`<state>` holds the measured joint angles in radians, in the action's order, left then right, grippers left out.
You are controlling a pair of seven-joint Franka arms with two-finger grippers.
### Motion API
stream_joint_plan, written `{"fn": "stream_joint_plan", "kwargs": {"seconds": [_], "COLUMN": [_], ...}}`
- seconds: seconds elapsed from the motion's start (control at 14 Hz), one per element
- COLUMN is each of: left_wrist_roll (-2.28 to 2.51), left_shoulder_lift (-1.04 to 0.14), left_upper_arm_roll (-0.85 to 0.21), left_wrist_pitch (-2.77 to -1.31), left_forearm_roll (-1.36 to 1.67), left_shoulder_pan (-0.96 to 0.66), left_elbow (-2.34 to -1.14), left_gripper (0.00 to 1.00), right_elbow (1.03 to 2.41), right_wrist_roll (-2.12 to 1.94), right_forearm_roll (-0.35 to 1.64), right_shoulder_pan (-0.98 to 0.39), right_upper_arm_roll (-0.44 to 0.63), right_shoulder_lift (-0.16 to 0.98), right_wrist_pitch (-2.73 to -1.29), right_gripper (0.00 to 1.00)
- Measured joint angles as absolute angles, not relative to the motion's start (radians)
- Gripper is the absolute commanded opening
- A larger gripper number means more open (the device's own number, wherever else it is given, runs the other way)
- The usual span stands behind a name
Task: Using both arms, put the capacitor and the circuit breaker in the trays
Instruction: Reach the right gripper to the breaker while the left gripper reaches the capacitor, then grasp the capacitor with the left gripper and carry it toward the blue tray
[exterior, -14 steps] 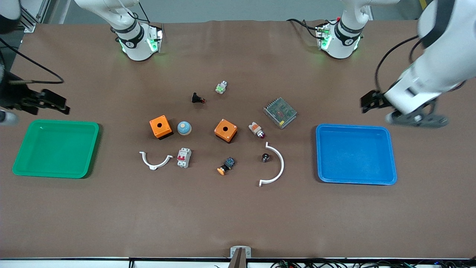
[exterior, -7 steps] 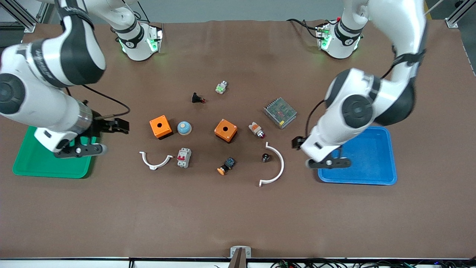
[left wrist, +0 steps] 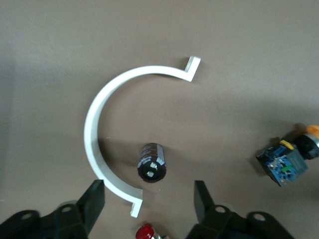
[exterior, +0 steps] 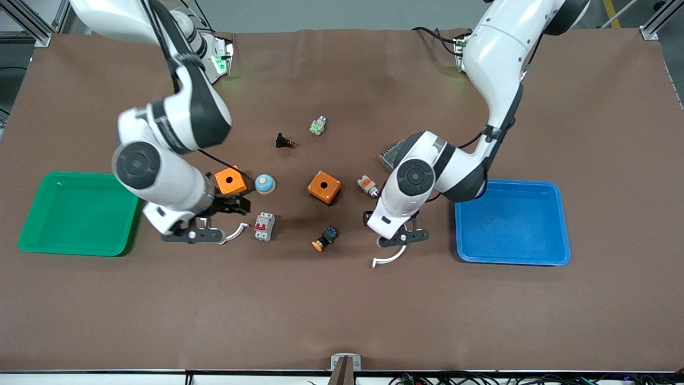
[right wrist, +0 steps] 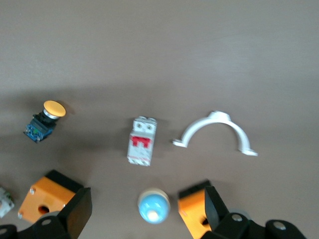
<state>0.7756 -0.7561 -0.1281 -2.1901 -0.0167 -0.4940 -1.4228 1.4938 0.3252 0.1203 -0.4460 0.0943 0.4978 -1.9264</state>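
Note:
The capacitor (left wrist: 152,162) is a tiny black cylinder with a pale end face. It lies inside the big white arc (left wrist: 99,144), just clear of my left gripper's (left wrist: 148,204) open jaws. In the front view the left hand hides it; that gripper (exterior: 368,217) hangs over the arc's end. The circuit breaker (exterior: 264,226), white-grey with red levers, lies flat beside the small white arc (exterior: 235,231). It also shows in the right wrist view (right wrist: 141,141). My right gripper (exterior: 235,205) is open and empty over the blue dome (right wrist: 153,205) and an orange box (exterior: 231,181).
A green tray (exterior: 32,235) lies at the right arm's end, a blue tray (exterior: 510,262) at the left arm's end. A second orange box (exterior: 324,187), an orange-capped button (exterior: 324,238), a white-orange red-tipped part (exterior: 367,185) and a mesh box (exterior: 390,152) lie around.
Both arms have swung in from over the trays toward the table's middle. The left gripper now hangs over the capacitor, the right gripper over the blue dome near the circuit breaker. No object has moved.

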Motion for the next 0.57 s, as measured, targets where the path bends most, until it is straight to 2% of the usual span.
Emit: {"fn": "stream_joint_plan", "kwargs": {"seconds": [0.29, 0.57], "left_wrist_roll": [0.782, 0.782], "left_shoulder_lift": [-0.805, -0.819], "left_upper_arm_roll": [-0.128, -0.127], "left_wrist_pitch": [-2.218, -2.236], "left_forearm_roll": [-0.018, -0.023], "left_shoulder_pan": [-0.502, -0.502], "left_elbow": [-1.419, -1.416], "left_gripper": [0.54, 0.52], "right_elbow": [1.515, 1.544], "right_wrist_roll": [0.374, 0.380], "right_forearm_roll": [0.129, 0.131], "right_shoulder_pan": [-0.468, -0.468], "right_upper_arm_roll": [0.095, 0.098], "right_shoulder_lift": [0.626, 0.671], "right_wrist_pitch": [-2.083, -2.161], "right_gripper": [1.00, 1.00]}}
